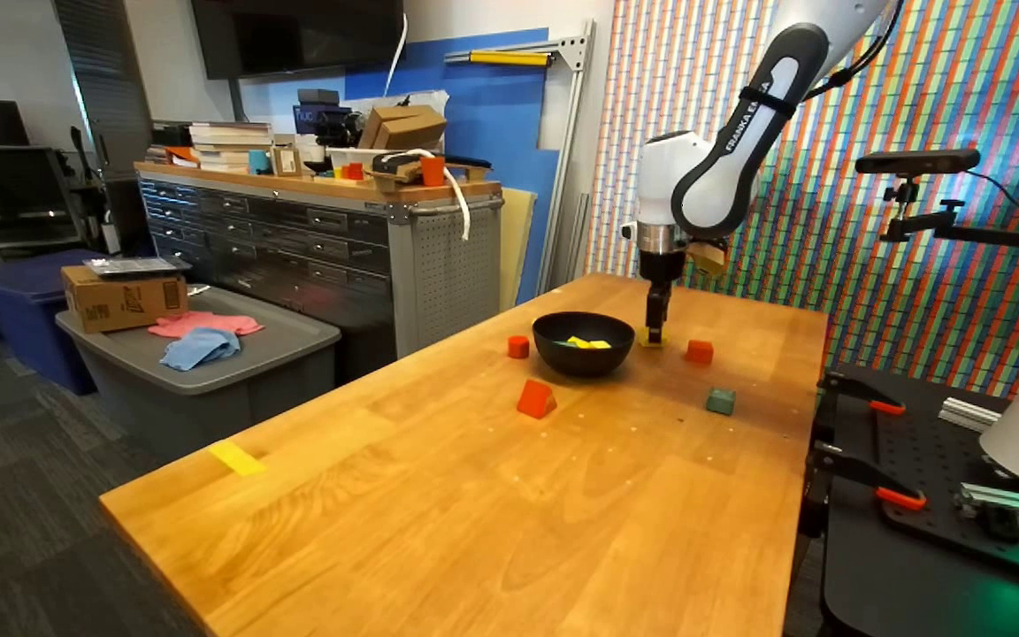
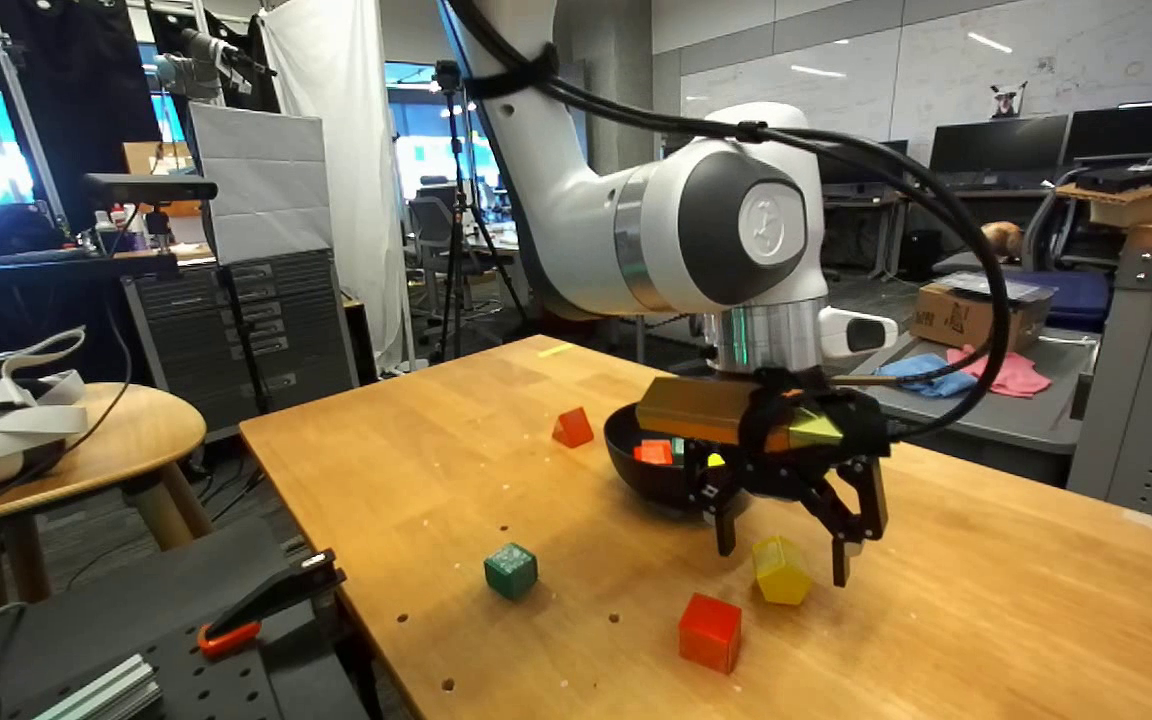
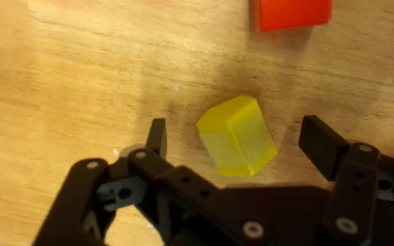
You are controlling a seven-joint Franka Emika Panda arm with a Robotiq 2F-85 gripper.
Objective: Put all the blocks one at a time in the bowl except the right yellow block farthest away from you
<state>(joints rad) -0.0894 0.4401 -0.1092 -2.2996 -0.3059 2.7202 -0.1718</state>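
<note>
Step in hand, apparently: picking up matt yellow five-sided block [image 3: 236, 136], material unclear, lying on pale wooden worktop [image 1: 439, 522] near round black bowl [image 1: 584, 363]. Black two-fingered end effector [image 2: 784, 548] spread wide around it, gap each side, nothing held. Next move likely calls for slight turn, block sitting askew between fingers [image 3: 322, 147], then closing and lifting over to bowl. Whether this is yellow block to spare: cannot tell.
</note>
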